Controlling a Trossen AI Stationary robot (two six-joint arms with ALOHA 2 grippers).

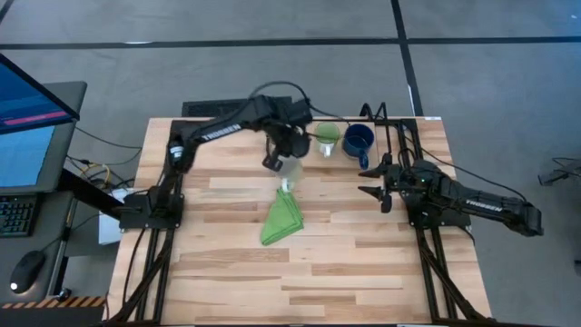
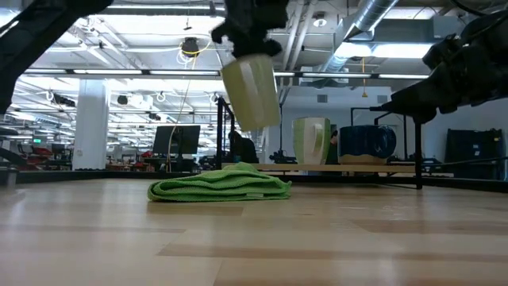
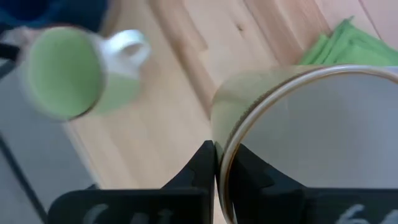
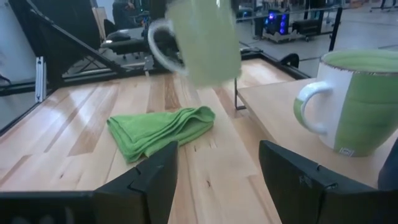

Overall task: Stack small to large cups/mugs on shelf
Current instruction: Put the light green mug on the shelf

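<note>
1. The left gripper (image 1: 275,154) is clamped on the rim of the white mug (image 1: 289,168); in the left wrist view 1 finger sits inside the rim and 1 outside (image 3: 200,163); the low view shows the mug (image 2: 251,89) hanging tilted in the air, clear of the tabletop.
2. Below and just beside the lifted mug lies the folded green cloth (image 1: 283,218) on the table (image 1: 227,272).
3. The light green mug (image 1: 327,136) and the dark blue mug (image 1: 359,141) stand upright side by side on the shelf (image 2: 373,168) at the table's far edge.
4. The right gripper (image 1: 372,179) hovers near the blue mug, fingers spread wide, holding nothing.
</note>
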